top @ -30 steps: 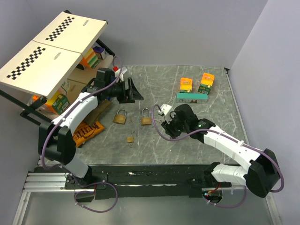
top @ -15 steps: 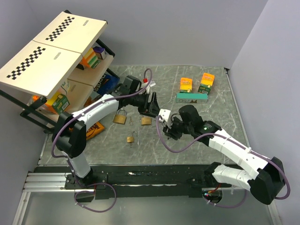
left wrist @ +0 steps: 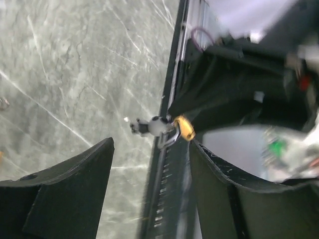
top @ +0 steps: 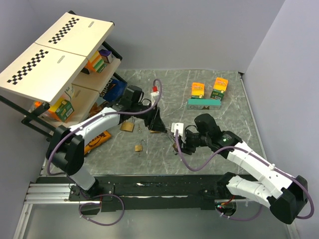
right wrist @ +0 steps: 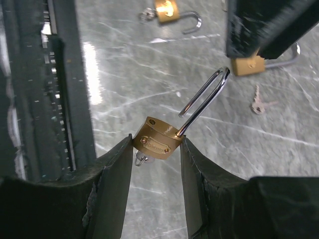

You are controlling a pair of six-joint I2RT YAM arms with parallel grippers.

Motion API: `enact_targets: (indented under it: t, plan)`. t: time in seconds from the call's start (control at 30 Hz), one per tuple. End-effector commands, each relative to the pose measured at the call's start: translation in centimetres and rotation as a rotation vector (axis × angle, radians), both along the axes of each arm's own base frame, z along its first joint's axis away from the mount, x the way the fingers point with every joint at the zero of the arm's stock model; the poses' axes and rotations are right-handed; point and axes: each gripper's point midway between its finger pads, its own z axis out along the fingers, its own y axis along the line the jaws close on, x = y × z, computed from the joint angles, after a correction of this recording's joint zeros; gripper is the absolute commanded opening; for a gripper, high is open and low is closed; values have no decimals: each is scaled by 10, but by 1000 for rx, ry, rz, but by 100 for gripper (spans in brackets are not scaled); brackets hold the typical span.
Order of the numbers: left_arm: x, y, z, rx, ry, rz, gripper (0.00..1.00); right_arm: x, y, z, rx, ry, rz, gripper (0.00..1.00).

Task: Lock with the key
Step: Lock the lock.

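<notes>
My right gripper (right wrist: 157, 149) is shut on a brass padlock (right wrist: 158, 138) and holds it above the table, its steel shackle (right wrist: 204, 102) swung open. A small grey key with a ring (right wrist: 141, 160) sticks out of its underside. In the top view this gripper (top: 178, 144) is right of centre. My left gripper (top: 158, 124) hangs open over another padlock (top: 155, 130). In the left wrist view its open jaws (left wrist: 149, 164) face the held padlock (left wrist: 185, 128) and its key (left wrist: 148, 126). A loose key (right wrist: 256, 104) lies on the table.
Two more brass padlocks (top: 127, 126) (top: 138, 147) lie left of centre. A shelf rack (top: 55, 55) with boxes stands at the back left, with an orange packet (top: 92, 142) before it. Orange cartons (top: 198, 89) and a teal box (top: 204, 104) stand at the back right.
My left arm has shifted a little rightward to the middle padlock. My right gripper has drawn toward the near edge with its padlock.
</notes>
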Motion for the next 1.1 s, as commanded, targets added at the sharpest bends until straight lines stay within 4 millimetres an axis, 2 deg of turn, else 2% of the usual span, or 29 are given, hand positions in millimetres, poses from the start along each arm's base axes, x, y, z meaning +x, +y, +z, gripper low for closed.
enact_targets:
  t: [0.0,0.17,0.4,0.77,0.97,1.07]
  plan:
    - [-11,13,26,-139,-391,-179,67,-11,9,30,78,-51,106,0]
    - [-22,16,27,-173,-496,-266,64,-13,10,32,74,-54,128,0]
    - [-52,19,21,-201,-589,-404,58,-17,13,39,75,-57,180,0]
    - [-60,9,24,-215,-633,-412,55,-18,19,45,70,-53,224,0]
    - [-63,7,18,-207,-622,-410,44,-18,23,47,77,-54,235,0]
    - [-61,5,22,-214,-623,-393,41,-18,25,48,79,-51,238,0]
